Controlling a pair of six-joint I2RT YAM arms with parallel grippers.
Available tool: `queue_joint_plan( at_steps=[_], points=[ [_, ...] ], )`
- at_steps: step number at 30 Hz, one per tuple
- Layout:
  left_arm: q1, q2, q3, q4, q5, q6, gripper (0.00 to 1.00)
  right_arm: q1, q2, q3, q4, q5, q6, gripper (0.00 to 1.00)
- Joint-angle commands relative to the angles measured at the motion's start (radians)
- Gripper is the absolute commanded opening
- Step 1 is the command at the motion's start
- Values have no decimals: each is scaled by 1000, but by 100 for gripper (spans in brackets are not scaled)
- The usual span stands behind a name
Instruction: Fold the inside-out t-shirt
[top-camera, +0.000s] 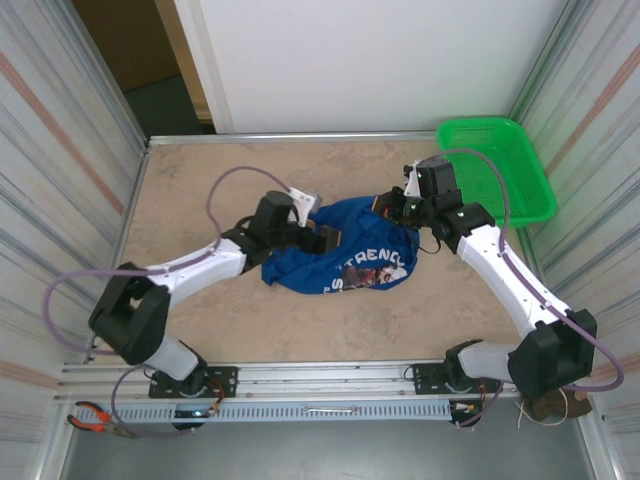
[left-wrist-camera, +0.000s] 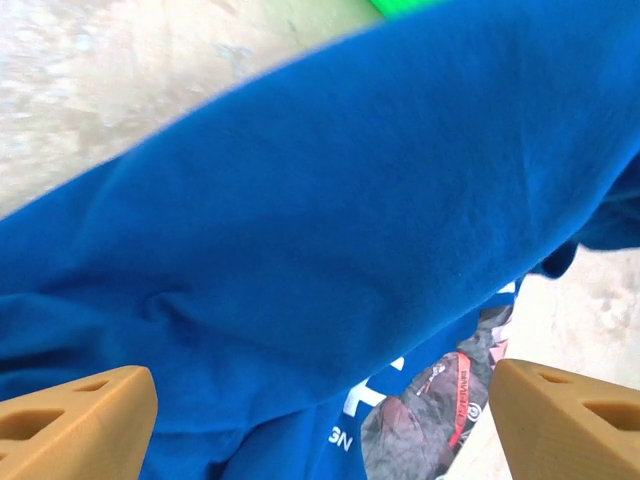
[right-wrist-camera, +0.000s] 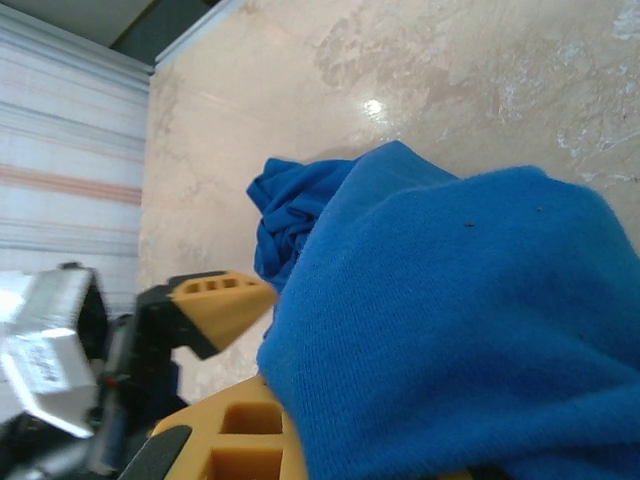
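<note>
**Top external view.** The royal-blue soft cotton t-shirt (top-camera: 340, 262) lies crumpled in a rounded heap at the centre of the table (top-camera: 200, 190), a flat slab with a beige, marble-like pattern. White block letters on the cloth begin "TREN"; the letters after that are unclear. A white-and-reddish print sits below them. The left tool (top-camera: 325, 238) sits at the heap's left edge. The right tool (top-camera: 398, 212) meets the heap's far right corner, where the cloth rises to it. A green rectangular plastic mesh basket (top-camera: 495, 170) stands at the table's far right corner, apart from the t-shirt. Ribbed, striped wall panels (top-camera: 60, 150) close both sides. An aluminium rail (top-camera: 330, 375) runs along the near edge, and orange-handled pliers (top-camera: 90, 418) lie beyond it at left.

**Left wrist view.** The left tool (left-wrist-camera: 322, 395) is released. Its two tan fingers (left-wrist-camera: 80, 425) stand wide apart at the lower corners, grasping nothing. Smooth blue cloth with soft folds spans beyond them. White letters "GN" and a red strip of unreadable small print show on the graphic.

**Right wrist view.** The right tool is clenched on the t-shirt (right-wrist-camera: 450, 330). Fine-knit cloth bunches over its tan, hollow-celled finger (right-wrist-camera: 235, 445). A tan finger of the left tool (right-wrist-camera: 222, 305) sits just beside the cloth. The glossy table (right-wrist-camera: 450, 90) reflects a light spot.
</note>
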Motion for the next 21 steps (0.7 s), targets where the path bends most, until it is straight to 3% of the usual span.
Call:
queue_joint_plan(
  at_steps=[1, 3, 8, 11, 13, 16, 17, 20, 21],
  points=[
    [-57, 53, 5, 193, -102, 121, 91, -6, -35, -2, 26, -31, -17, 0],
    [-105, 86, -3, 269, -179, 182, 91, -7, -36, 1, 32, -39, -15, 0],
    [-127, 206, 93, 249, -283, 193, 89, -13, -47, 3, 39, -68, -18, 0],
    [-103, 220, 124, 247, -228, 187, 58, -43, -47, 3, 35, -84, -29, 0],
    [-70, 178, 122, 221, -134, 170, 23, -87, -22, 9, 43, -100, -26, 0],
    [-14, 65, 81, 182, 59, 136, 0, -142, 48, 22, 88, -126, -18, 3],
    [7, 32, 73, 161, 122, 118, 0, -153, 74, 33, 97, -120, -18, 12],
    [69, -46, 78, 83, 351, 38, 0, -177, 183, 81, 123, -99, -32, 59],
    [82, -65, 88, 47, 396, 9, 0, -180, 211, 99, 129, -95, -42, 65]
  ],
)
